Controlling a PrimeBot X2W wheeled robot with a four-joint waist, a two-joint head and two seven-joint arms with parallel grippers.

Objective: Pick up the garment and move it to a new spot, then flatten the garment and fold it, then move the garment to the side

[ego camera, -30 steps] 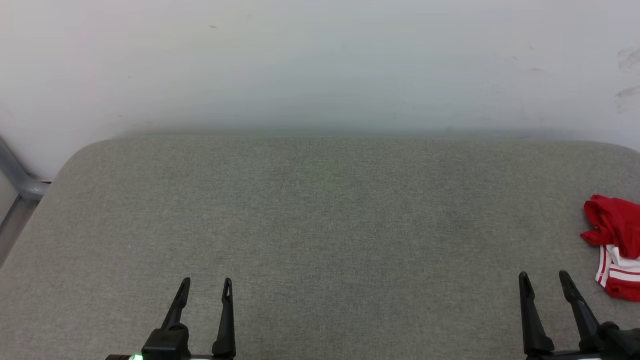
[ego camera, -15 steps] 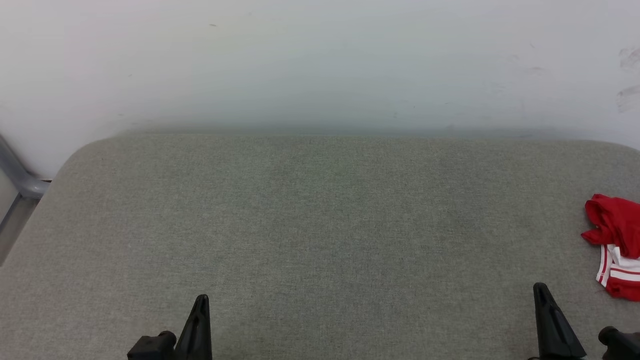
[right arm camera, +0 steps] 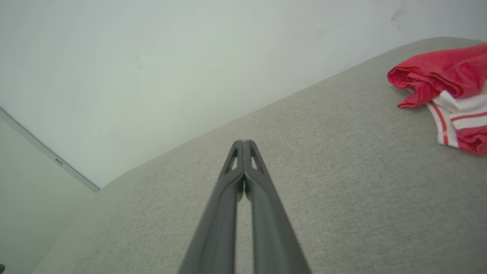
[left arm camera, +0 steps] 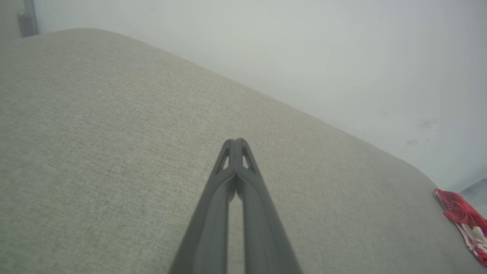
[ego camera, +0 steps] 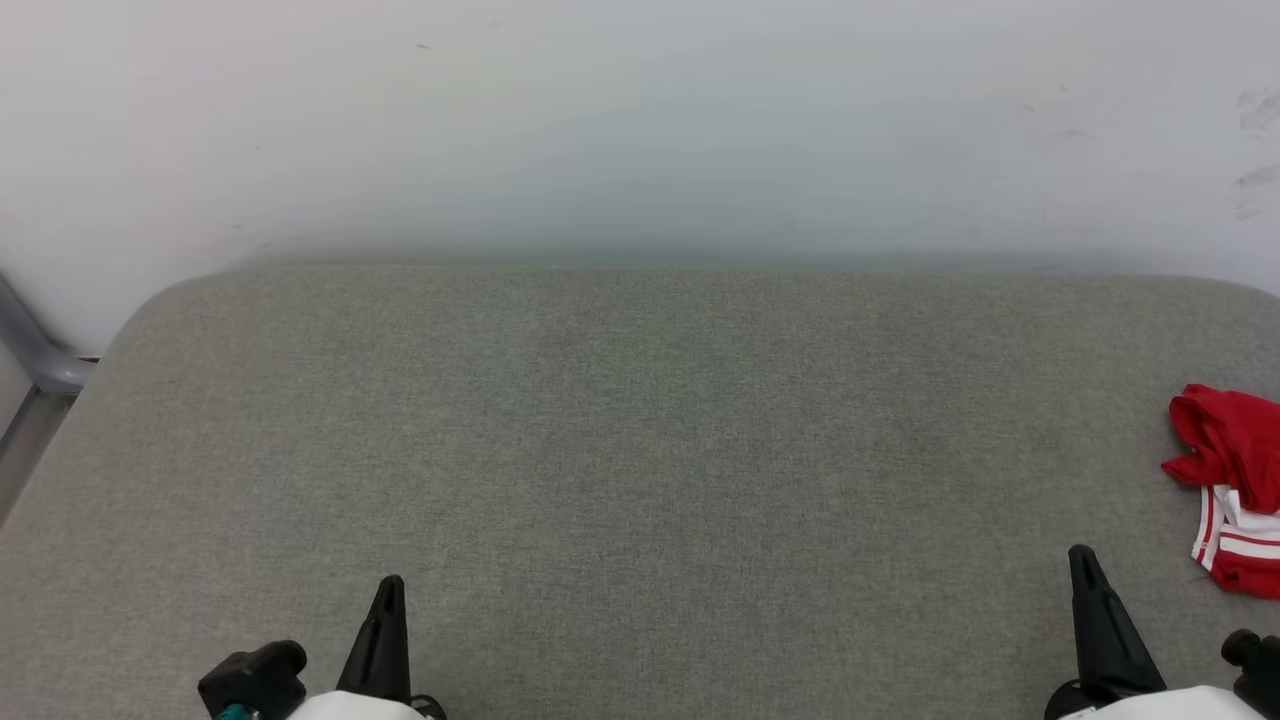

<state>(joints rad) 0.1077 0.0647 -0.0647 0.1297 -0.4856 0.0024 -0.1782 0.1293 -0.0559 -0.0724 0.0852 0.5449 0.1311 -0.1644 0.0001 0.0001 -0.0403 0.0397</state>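
Grey fabric surface [ego camera: 640, 450], rounded far corners, against scuffed white wall [ego camera: 640, 120]. Garment [ego camera: 1232, 470] bunched at 3 o'clock edge. Left gripper [ego camera: 389, 592] at 7 o'clock, right gripper [ego camera: 1080, 560] at 5 o'clock, both pinched closed, holding nothing.

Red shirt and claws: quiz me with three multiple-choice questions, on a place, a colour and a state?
1. Where does the garment lie on the grey cushion? A far left B middle C far right
2. Besides red, it shows: A blue B white C yellow
3. The left claw and right claw are: A both shut B both wide open C one open, one shut
Answers: C, it sits at the head view's right edge; B, white bands cross the red; A, each is pressed closed in its wrist view.
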